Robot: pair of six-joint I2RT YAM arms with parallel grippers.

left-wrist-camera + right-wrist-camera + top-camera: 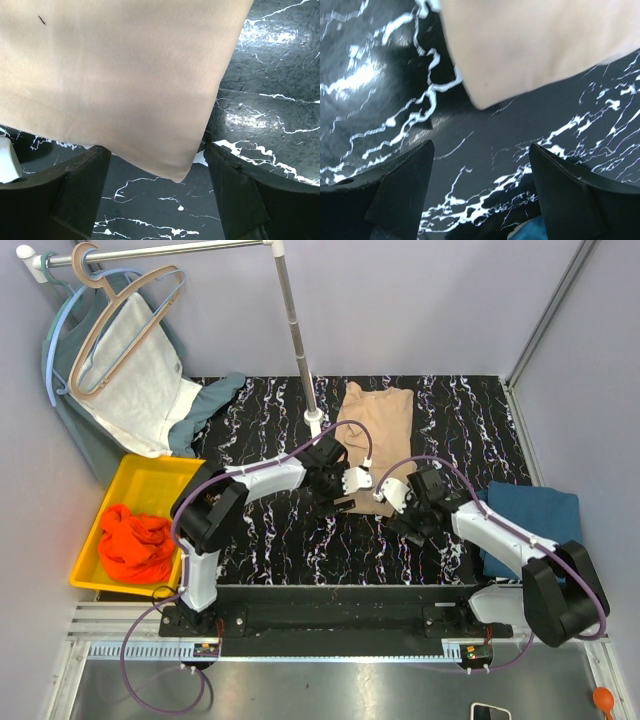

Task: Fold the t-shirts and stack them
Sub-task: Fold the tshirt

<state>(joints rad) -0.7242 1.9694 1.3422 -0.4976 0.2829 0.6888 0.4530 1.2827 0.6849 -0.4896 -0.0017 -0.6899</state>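
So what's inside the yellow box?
A crumpled orange-red t-shirt lies in the yellow box. Anything beneath the shirt is covered, so I can't tell.

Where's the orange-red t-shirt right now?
Top view, far left: the orange-red t-shirt lies crumpled in the yellow bin, beside the black marbled mat, below the hanging white cloth.

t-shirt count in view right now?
3. The beige t-shirt lies mid-table. The teal-blue t-shirt is at the table's right edge. The orange-red t-shirt is bunched in the yellow bin at left. More could be hidden beneath it.
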